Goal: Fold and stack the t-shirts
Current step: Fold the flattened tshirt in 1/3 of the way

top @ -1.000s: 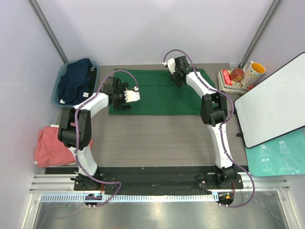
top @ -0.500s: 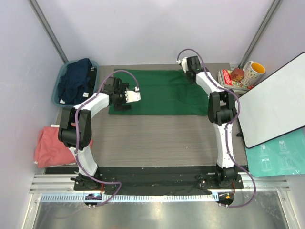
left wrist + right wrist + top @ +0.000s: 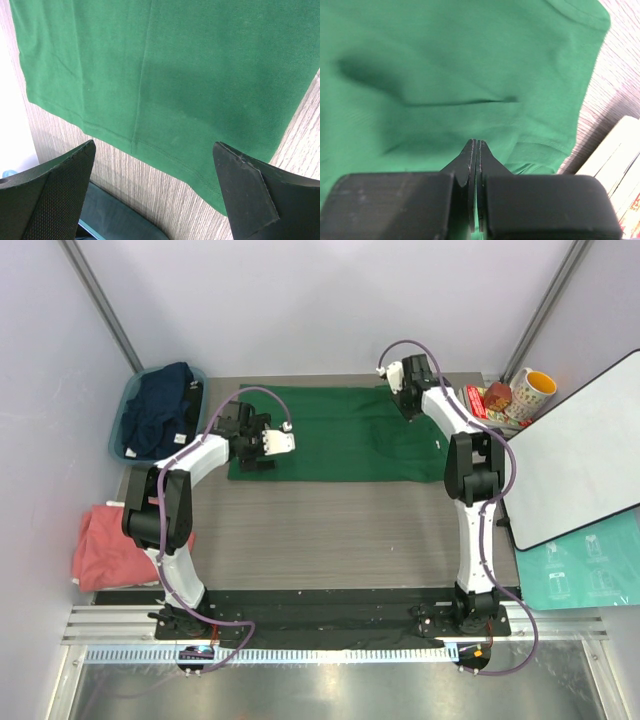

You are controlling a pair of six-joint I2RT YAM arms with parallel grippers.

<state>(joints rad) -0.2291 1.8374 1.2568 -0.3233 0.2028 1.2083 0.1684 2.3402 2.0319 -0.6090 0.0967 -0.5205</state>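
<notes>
A dark green t-shirt [image 3: 340, 435] lies spread flat across the far half of a grey wood-grain table [image 3: 330, 530], seen from above. My two arms reach out from the near edge, one to each end of the shirt.

My left gripper [image 3: 283, 441] hovers over the shirt's left end. Its jaws stand wide apart and hold nothing. The left wrist view shows the two black fingers framing smooth green cloth, a stitched hem, and bare table beyond it.

My right gripper [image 3: 408, 405] sits at the shirt's far right corner. Its jaws are closed tip to tip, pointing down at the fabric. In the right wrist view, green cloth with a soft crease fills the picture beneath the closed tips. I cannot tell whether any cloth is pinched between them.

A navy t-shirt [image 3: 160, 410] is bundled inside a teal tub [image 3: 122, 412] at the far left corner. A salmon-pink t-shirt [image 3: 105, 545] lies crumpled at the near left, beside my left arm. Books [image 3: 478, 405], a yellow and white mug [image 3: 533, 390] and a whiteboard [image 3: 580, 455] sit to the right.
</notes>
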